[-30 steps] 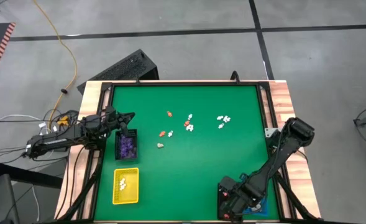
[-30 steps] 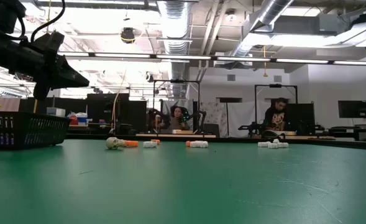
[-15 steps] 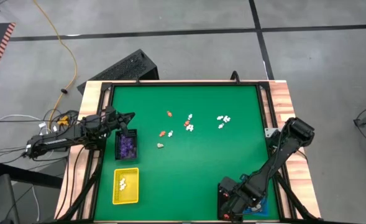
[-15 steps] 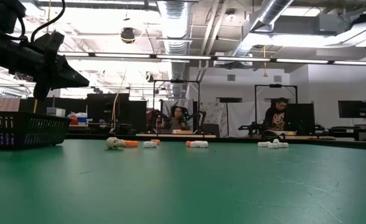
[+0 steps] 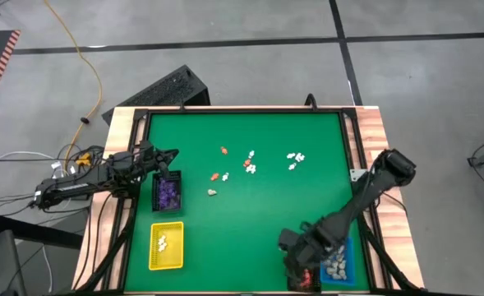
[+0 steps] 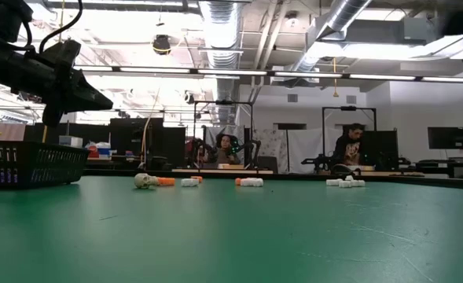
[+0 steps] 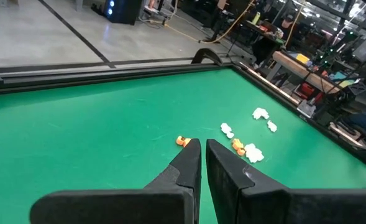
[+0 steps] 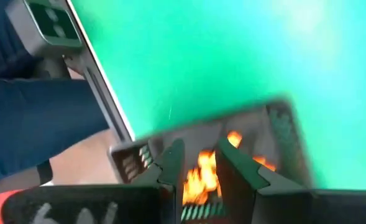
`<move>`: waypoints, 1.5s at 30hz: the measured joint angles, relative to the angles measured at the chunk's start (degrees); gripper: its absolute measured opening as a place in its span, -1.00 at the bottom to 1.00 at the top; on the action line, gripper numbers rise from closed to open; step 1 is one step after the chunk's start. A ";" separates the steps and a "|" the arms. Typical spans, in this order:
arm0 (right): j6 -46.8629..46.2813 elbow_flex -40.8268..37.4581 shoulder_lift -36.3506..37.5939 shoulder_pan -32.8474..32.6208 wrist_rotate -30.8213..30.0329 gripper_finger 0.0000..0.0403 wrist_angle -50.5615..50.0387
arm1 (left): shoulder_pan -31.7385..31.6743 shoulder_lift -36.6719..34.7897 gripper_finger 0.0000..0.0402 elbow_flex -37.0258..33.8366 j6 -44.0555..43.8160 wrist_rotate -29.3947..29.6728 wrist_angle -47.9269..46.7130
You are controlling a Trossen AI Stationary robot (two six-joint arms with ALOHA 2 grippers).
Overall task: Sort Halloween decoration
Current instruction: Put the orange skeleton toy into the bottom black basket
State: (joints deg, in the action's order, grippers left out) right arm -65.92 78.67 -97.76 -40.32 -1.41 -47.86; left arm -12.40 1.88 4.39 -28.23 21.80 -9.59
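Loose Halloween decorations lie mid-table: orange ones (image 5: 223, 150), white ones (image 5: 295, 156) and a beige one (image 5: 212, 192). My right gripper (image 8: 198, 160) hangs open, tipped downward, over a black tray of orange figurines (image 8: 202, 171) at the near right (image 5: 305, 278); nothing is between its fingers. My left gripper (image 7: 202, 149) is shut and empty. It waits level at the left edge (image 5: 172, 154), above a black tray of purple figurines (image 5: 168, 193).
A blue tray (image 5: 337, 263) with beige figurines sits right of the orange tray. A yellow tray (image 5: 166, 245) with white figurines stands at the near left. In the low view, people sit at desks beyond the table's far edge (image 6: 349, 149).
My right arm has swung toward the table's left edge and risen a little, uncovering the blue tray that it hid before. The wrist has rolled. My left arm has kept still.
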 joint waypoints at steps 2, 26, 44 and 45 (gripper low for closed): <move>5.42 1.02 0.61 2.93 -0.02 -0.49 -0.04 | 0.00 0.01 -0.93 0.01 -0.07 0.00 0.01; 76.53 2.93 0.86 44.37 -0.24 -0.49 10.43 | 0.00 0.00 -0.93 0.00 -1.02 -0.02 0.01; 86.10 2.89 -9.78 54.11 -0.26 -0.49 16.28 | 0.00 0.26 -0.93 -0.01 -1.79 0.58 0.01; 87.59 2.89 -10.29 53.71 -0.26 -0.49 16.50 | -0.02 0.32 -0.93 0.00 -1.76 0.71 0.02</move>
State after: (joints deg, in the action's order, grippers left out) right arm 21.67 81.56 -108.05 13.39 -1.67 -31.35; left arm -12.42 2.20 4.39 -29.98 22.52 -9.57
